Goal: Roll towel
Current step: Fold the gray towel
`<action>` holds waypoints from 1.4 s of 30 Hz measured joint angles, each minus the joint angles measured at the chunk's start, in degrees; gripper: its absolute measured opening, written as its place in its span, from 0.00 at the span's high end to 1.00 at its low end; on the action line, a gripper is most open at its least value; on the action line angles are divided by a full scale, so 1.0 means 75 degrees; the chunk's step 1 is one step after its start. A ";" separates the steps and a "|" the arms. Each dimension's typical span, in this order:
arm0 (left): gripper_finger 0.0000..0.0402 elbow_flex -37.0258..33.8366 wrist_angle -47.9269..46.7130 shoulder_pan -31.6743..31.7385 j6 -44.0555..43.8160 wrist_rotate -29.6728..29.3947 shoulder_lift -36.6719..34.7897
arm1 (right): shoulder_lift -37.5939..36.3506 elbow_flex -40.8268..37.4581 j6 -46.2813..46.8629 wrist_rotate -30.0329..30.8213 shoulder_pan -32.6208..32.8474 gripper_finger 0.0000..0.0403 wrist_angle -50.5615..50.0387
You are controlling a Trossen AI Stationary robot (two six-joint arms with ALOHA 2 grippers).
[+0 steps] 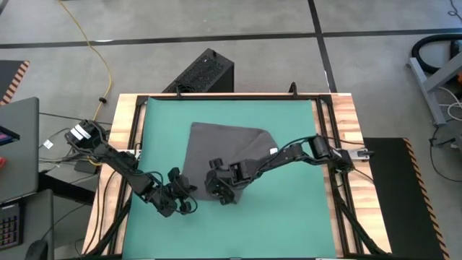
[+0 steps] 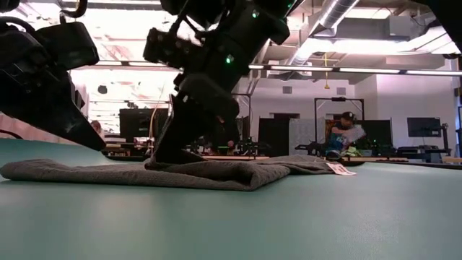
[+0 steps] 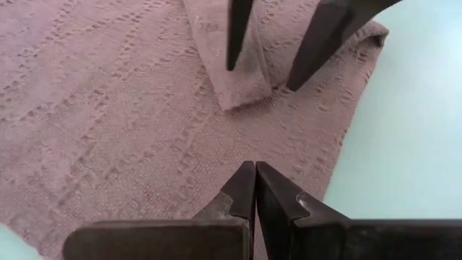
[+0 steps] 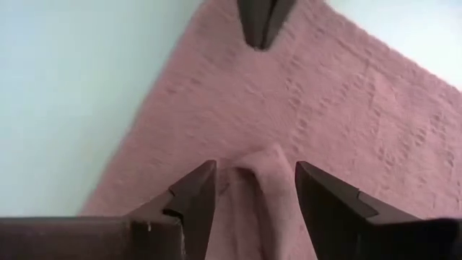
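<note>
The dark grey towel (image 1: 220,152) lies spread on the green mat (image 1: 159,123), with its white tag (image 2: 339,168) at its right edge. A near corner is folded over onto the towel (image 4: 258,184). My right gripper (image 4: 253,173) is open at the towel's near edge, one finger on each side of that folded corner. My left gripper (image 3: 255,170) is shut, its tips pointing at the towel's near left part, a short way from the right gripper; it also shows in the high view (image 1: 189,189). My right gripper comes from above, slanting down, and its fingers (image 2: 173,153) reach the towel's top. The folded corner (image 3: 242,90) lies between the open fingers, flat on the towel, not pinched. My left gripper's shut tips are a little above the towel's surface, not touching it.
Black frame rails (image 1: 133,144) run along the mat's left and right sides on the wooden table. A black box (image 1: 206,72) stands on the floor behind the table. Bare mat lies near and left of the towel. A person (image 2: 346,133) stands far back in the room.
</note>
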 joint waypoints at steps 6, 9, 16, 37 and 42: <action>1.00 0.0000 0.0001 0.0000 -0.0064 -0.0042 0.0000 | -0.0006 -0.0017 0.0025 0.0027 -0.0077 0.48 0.0006; 1.00 0.0000 0.0002 0.0000 -0.0077 -0.0042 0.0000 | -0.0003 -0.0017 0.0119 0.0015 -0.0076 0.49 -0.0024; 1.00 0.0000 -0.0019 0.0000 -0.0140 -0.0125 0.0000 | -0.0003 -0.0017 0.0130 -0.0013 -0.0021 0.49 -0.0003; 1.00 0.0000 -0.0095 0.0003 -0.0190 -0.0223 0.0003 | 0.0329 0.0236 -0.0070 0.0516 0.0186 0.50 -0.0170; 1.00 0.0000 -0.0103 0.0003 -0.0217 -0.0220 0.0003 | 0.0329 0.0301 -0.0067 0.0559 0.0131 0.58 -0.0204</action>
